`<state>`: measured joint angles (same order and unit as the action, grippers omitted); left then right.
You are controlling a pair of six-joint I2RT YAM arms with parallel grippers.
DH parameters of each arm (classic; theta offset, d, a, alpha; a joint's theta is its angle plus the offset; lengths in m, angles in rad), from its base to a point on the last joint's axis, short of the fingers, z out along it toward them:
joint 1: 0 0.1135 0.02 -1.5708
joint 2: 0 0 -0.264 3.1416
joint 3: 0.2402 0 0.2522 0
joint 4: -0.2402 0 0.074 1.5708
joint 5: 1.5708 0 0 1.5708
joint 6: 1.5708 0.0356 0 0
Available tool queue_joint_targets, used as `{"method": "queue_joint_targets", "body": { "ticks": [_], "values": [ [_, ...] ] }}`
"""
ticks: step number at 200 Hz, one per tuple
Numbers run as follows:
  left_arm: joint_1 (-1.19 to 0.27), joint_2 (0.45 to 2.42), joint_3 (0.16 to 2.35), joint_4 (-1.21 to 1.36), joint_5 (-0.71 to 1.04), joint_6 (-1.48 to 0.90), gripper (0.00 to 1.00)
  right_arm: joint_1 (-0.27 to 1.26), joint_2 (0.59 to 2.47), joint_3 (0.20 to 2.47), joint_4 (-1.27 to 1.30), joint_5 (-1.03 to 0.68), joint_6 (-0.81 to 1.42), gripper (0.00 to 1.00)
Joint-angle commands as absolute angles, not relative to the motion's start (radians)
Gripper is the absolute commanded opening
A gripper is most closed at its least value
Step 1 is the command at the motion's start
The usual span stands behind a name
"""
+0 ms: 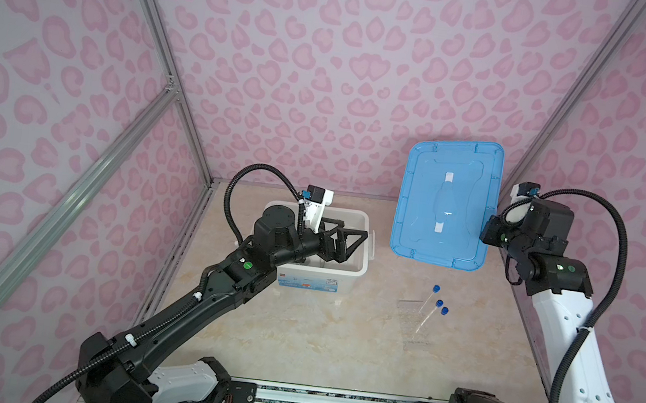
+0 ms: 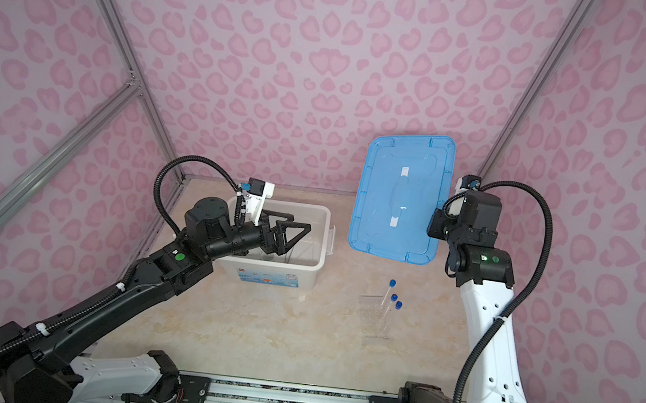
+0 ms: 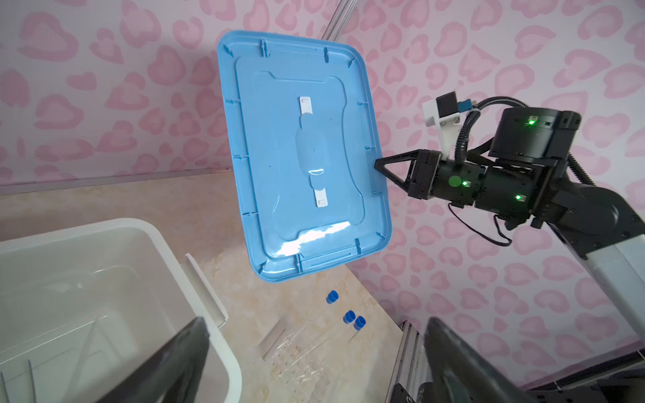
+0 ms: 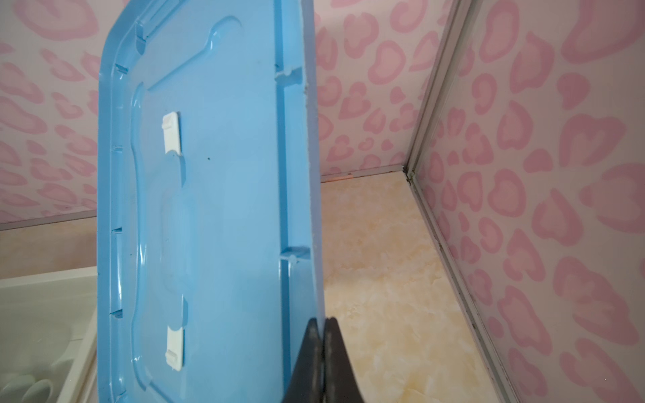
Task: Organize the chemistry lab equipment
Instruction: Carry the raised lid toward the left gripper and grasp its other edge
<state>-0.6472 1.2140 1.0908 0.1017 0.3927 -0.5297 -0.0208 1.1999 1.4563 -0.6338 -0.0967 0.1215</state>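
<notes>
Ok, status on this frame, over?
Left gripper open, empty, over white bin. Right gripper shut on blue lid, held aloft. Three capped tubes on table, nothing blocking them.

The bin [image 1: 325, 270] is set at the back left of the table [image 1: 295, 341]. The lid [image 1: 445, 201] is suspended in the air to its right, tilted. Three tubes [image 1: 439, 303] are laid side by side on the table in front of the lid.
</notes>
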Motion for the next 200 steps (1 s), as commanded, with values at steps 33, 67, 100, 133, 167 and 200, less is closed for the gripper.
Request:
{"method": "queue_joint_targets", "body": {
  "ticks": [33,67,100,133,167,200],
  "values": [
    [-0.646,1.257,1.075,0.253,0.429,-0.546,0.99,0.109,1.128,1.434,-0.536,-0.29,0.232,0.0],
    [-0.645,1.23,1.074,0.235,0.386,-0.538,1.0,0.154,1.128,1.397,-0.484,-0.353,0.265,0.0],
    [-0.643,1.229,1.077,0.227,0.387,-0.567,0.9,0.163,1.134,1.369,-0.462,-0.355,0.268,0.0],
    [-0.631,1.222,1.077,0.232,0.39,-0.596,0.83,0.17,1.144,1.35,-0.46,-0.347,0.254,0.0],
    [-0.617,1.21,1.074,0.221,0.379,-0.601,0.74,0.182,1.143,1.323,-0.435,-0.335,0.239,0.0],
    [-0.606,1.213,1.081,0.208,0.378,-0.602,0.58,0.21,1.15,1.307,-0.421,-0.322,0.222,0.0]
  ]
}}
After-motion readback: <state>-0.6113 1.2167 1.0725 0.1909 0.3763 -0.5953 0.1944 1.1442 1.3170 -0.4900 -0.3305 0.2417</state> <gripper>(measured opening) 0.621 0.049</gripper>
